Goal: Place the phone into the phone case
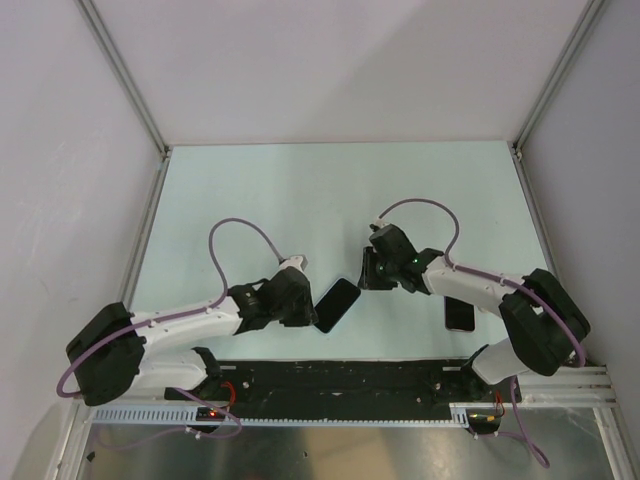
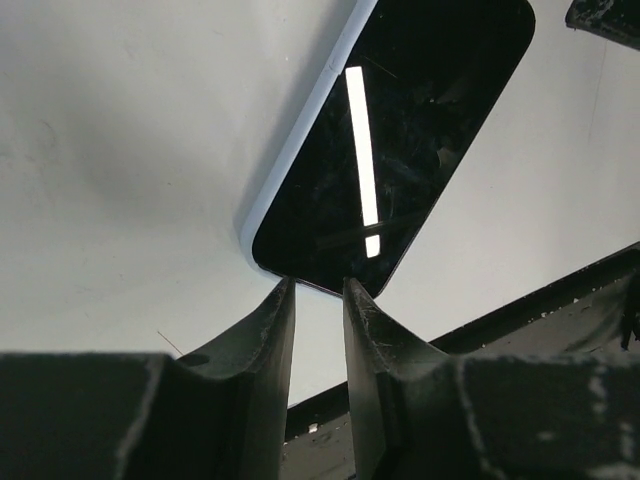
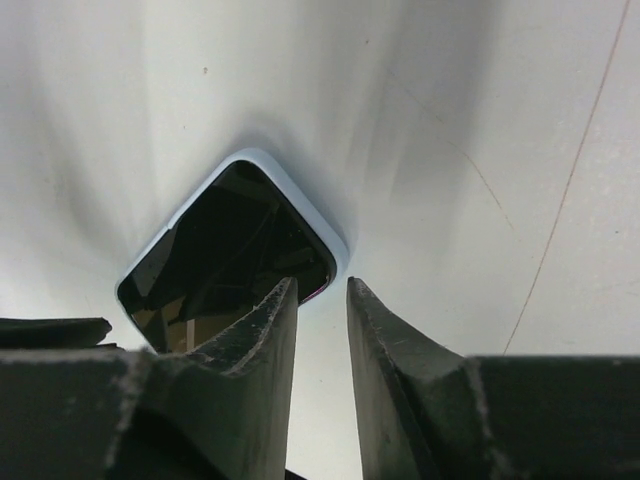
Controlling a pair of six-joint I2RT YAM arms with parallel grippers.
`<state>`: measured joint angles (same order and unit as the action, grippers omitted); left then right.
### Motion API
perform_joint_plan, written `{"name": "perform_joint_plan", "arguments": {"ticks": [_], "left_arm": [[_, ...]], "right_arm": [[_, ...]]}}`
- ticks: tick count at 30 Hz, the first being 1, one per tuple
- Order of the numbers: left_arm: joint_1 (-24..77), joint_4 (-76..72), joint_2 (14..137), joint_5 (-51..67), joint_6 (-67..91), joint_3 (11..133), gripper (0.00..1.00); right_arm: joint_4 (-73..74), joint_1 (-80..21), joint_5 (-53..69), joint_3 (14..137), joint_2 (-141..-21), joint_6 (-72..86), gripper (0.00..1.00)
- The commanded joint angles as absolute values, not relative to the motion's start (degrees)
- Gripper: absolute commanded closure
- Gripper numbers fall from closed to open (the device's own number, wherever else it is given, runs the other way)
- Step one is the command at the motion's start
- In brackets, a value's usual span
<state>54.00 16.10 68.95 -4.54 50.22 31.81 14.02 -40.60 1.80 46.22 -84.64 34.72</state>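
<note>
The phone (image 1: 337, 304), a glossy black slab with a pale rim, lies flat and slanted on the table between my two grippers. My left gripper (image 1: 307, 306) is at its lower left end. In the left wrist view the fingertips (image 2: 283, 292) reach the phone's (image 2: 390, 150) near edge, narrowly open with only table between them (image 2: 320, 286). My right gripper (image 1: 367, 277) is at the upper right end, also narrowly open (image 3: 322, 284) and holding nothing. Its left finger overlaps the phone's (image 3: 225, 245) corner. The pale rim is the phone case (image 1: 459, 316); another dark flat slab lies partly under my right forearm.
A black strip (image 1: 340, 375) runs along the table's near edge by the arm bases. Metal frame rails (image 1: 145, 250) border the pale table on the left and right. Purple cables (image 1: 245, 228) loop above both wrists.
</note>
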Motion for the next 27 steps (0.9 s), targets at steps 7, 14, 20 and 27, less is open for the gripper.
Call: {"name": "perform_joint_plan", "arguments": {"ticks": [7, 14, 20, 27], "left_arm": [[54.3, 16.1, 68.4, -9.3, 52.9, 31.1, 0.7], [53.3, 16.3, 67.3, -9.4, 53.4, 30.3, 0.72], [53.4, 16.2, 68.4, -8.4, 53.6, 29.3, 0.73], [53.3, 14.8, 70.9, -7.2, 52.7, 30.3, 0.73]], "right_arm": [[11.7, -42.4, 2.1, 47.4, -88.0, 33.5, 0.75], [12.1, -43.5, 1.8, 48.5, -90.7, 33.1, 0.8], [13.1, -44.4, 0.6, 49.0, -91.7, 32.9, 0.85], [13.6, -45.9, 0.3, 49.6, -93.3, 33.1, 0.91]]}}
